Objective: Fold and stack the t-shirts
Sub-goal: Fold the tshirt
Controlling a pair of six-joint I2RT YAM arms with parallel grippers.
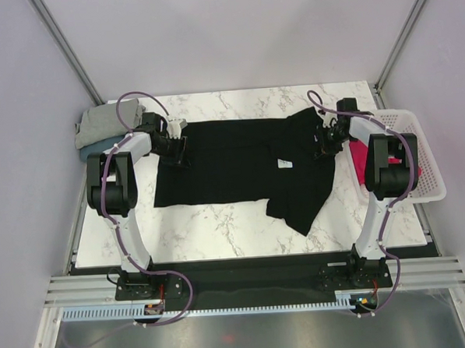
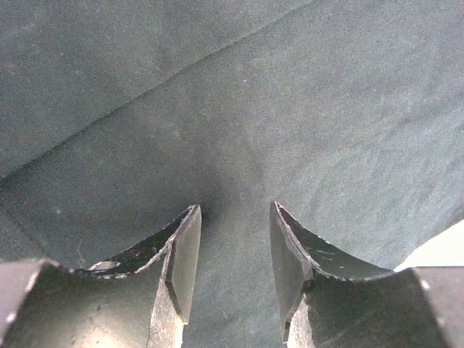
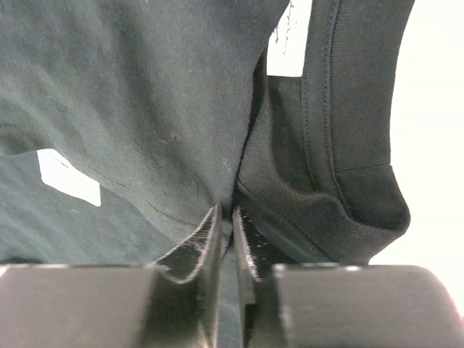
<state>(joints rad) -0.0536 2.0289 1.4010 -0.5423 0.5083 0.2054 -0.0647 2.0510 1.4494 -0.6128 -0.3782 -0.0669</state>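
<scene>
**Both arms at the ends of the black shirt**

The black t-shirt lies spread across the middle of the marble table, nearer the far edge than the near one. Its left part lies flat. Its right part is doubled over and rumpled, with one flap reaching toward the near edge. A small white tag shows on the cloth right of the middle.

The left gripper is down at the shirt's left end. Its two fingers stand moderately apart, with smooth black cloth lying under and between them, and nothing is pinched. A faint crease runs slantwise across the fabric ahead of it.

The right gripper is at the shirt's right end, toward the table's right edge. Its fingers are drawn in to a narrow slit, and a thin fold of the black cloth rises into that slit, caught between them. Just beside it the ribbed collar curls over.

At the far left corner a folded grey t-shirt sits on top of a dusty blue t-shirt. At the right edge stands a white mesh basket, and a pink-red t-shirt lies in it, partly hidden by the right arm.
</scene>
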